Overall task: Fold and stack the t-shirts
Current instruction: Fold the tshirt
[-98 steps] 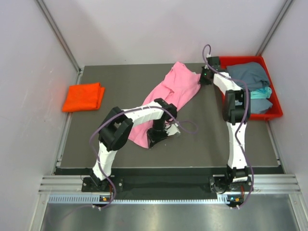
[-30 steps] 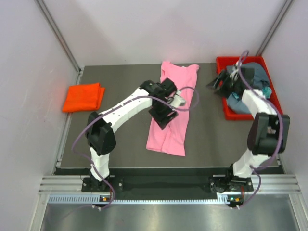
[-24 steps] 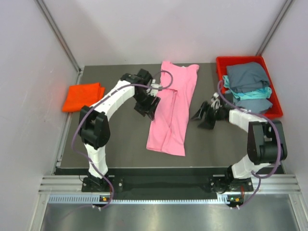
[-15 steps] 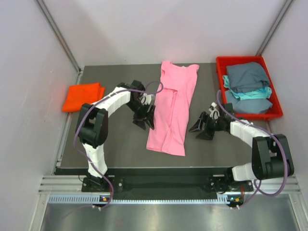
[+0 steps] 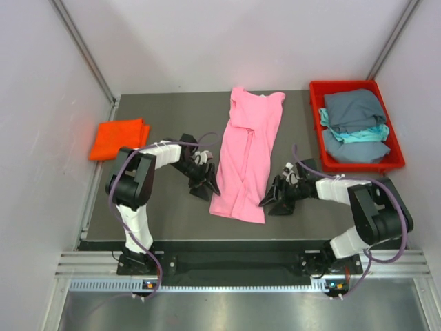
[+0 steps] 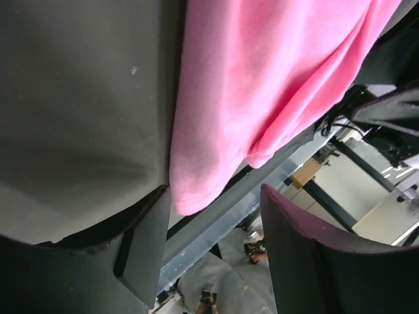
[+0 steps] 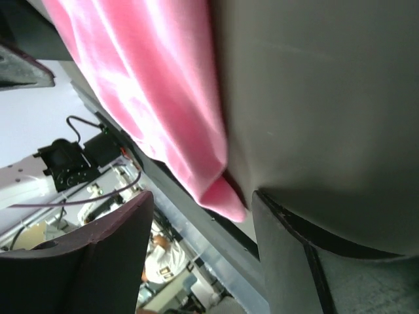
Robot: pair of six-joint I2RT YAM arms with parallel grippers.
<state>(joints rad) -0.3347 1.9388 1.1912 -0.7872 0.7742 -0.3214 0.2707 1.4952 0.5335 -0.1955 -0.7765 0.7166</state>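
Only overhead shows the orange shirt (image 5: 119,138), apparently folded.

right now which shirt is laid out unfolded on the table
The pink t-shirt, stretched out mid-table; the orange t-shirt lies folded, the others sit piled in the red tray.

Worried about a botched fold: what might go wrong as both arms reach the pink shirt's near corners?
The left gripper and right gripper, both open, frame only the hem-corner tips of the pink shirt, so a pinch may slip or catch one layer. If one side misses, the fold could go crooked.
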